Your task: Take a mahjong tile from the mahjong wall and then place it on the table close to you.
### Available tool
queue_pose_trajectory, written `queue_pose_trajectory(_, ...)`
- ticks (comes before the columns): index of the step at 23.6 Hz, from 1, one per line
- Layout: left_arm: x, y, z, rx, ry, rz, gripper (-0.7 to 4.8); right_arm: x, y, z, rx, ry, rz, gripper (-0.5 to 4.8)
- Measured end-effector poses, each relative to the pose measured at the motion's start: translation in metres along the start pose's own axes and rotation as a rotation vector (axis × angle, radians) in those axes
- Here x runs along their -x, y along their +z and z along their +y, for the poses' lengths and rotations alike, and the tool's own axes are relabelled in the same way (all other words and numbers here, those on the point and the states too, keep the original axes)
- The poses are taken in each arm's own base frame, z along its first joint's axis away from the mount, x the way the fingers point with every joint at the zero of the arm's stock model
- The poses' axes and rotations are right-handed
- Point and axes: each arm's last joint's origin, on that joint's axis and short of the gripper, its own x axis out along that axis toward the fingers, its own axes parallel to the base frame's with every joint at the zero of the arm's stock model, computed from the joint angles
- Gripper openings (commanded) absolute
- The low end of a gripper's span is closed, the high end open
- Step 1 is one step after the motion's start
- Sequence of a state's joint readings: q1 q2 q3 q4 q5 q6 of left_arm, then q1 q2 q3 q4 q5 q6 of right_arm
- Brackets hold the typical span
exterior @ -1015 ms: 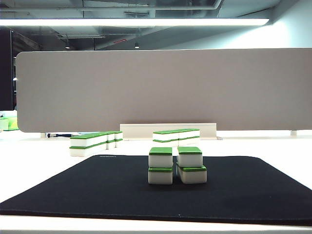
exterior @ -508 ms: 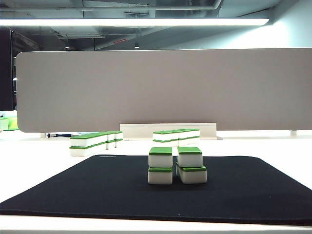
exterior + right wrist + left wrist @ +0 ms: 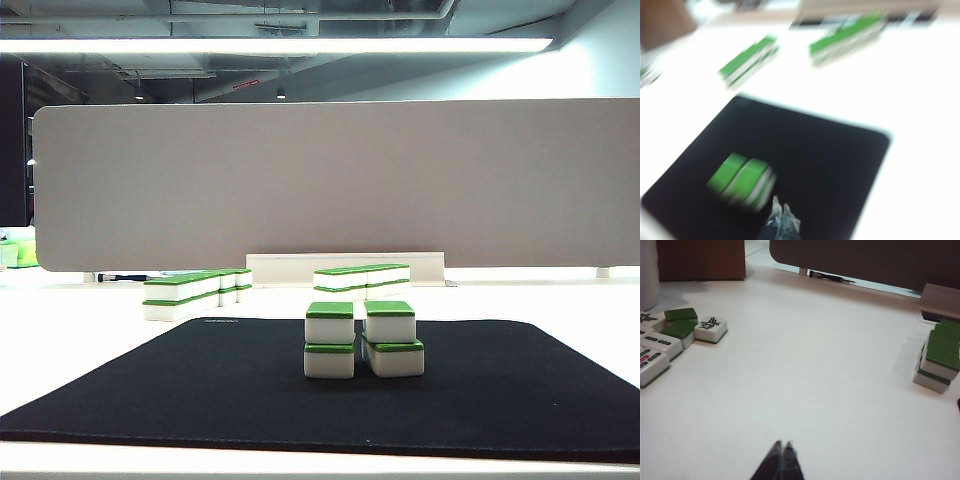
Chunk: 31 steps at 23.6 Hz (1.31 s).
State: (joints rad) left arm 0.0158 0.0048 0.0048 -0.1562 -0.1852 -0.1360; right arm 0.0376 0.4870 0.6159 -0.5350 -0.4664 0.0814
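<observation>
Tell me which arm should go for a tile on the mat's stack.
Right, probably. The right gripper, fingertips together, hangs over the black mat. The left gripper, shut, is over bare table, no mat in view.

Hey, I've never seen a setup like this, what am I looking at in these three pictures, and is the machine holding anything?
This is a two-armed robot at a white table. One picture comes from a fixed camera facing the table; no arm shows in it. The other two come from cameras on each arm's wrist.

On the black mat stand four green-topped mahjong tiles, in two stacks of two. Behind the mat are the mahjong wall and another two-high row, in front of a beige divider panel. The left wrist view also shows loose tiles, some face up.

The left gripper is shut over bare table, holding nothing. The right gripper, in a blurred picture, looks shut and empty above the mat, away from the four tiles.
</observation>
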Motion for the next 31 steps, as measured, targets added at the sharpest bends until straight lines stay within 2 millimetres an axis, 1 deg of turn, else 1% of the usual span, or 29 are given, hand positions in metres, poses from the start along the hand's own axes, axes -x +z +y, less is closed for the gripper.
queue_pose_trajectory(2,0.000,0.000,0.000,0.000,0.000,0.000,-0.05,0.000,0.008,-0.004,0.042,-0.146,-0.102,-0.01)
queue_pose_trajectory(3,0.000,0.000,0.000,0.000,0.000,0.000,-0.05,0.000,0.007,-0.006,0.049,-0.200,-0.134,-0.01)
queue_pose_trajectory(4,0.000,0.000,0.000,0.000,0.000,0.000,-0.05,-0.001,0.001,-0.008,0.056,-0.250,-0.169,-0.01)
queue_pose_trajectory(5,0.000,0.000,0.000,0.000,0.000,0.000,-0.05,-0.002,-0.005,-0.010,0.062,-0.262,-0.190,-0.01)
queue_pose_trajectory(6,0.000,0.000,0.000,0.000,0.000,0.000,-0.05,-0.003,-0.011,-0.011,0.066,-0.269,-0.205,-0.01)
queue_pose_trajectory(8,0.000,0.000,0.000,0.000,0.000,0.000,-0.05,-0.007,-0.029,-0.015,0.090,-0.263,-0.279,-0.01)
queue_pose_trajectory(10,0.000,0.000,0.000,0.000,0.000,0.000,-0.05,-0.011,-0.045,-0.019,0.101,-0.266,-0.315,-0.01)
queue_pose_trajectory(15,0.000,0.000,0.000,0.000,0.000,0.000,-0.05,-0.015,-0.069,-0.024,0.113,-0.275,-0.363,-0.01)
queue_pose_trajectory(20,0.000,0.000,0.000,0.000,0.000,0.000,-0.05,-0.020,-0.083,-0.028,0.114,-0.285,-0.375,-0.01)
queue_pose_trajectory(25,0.000,0.000,0.000,0.000,0.000,0.000,-0.05,-0.024,-0.096,-0.034,0.095,-0.346,-0.367,-0.01)
queue_pose_trajectory(31,0.000,0.000,0.000,0.000,0.000,0.000,-0.05,-0.031,-0.113,-0.038,0.088,-0.350,-0.347,-0.01)
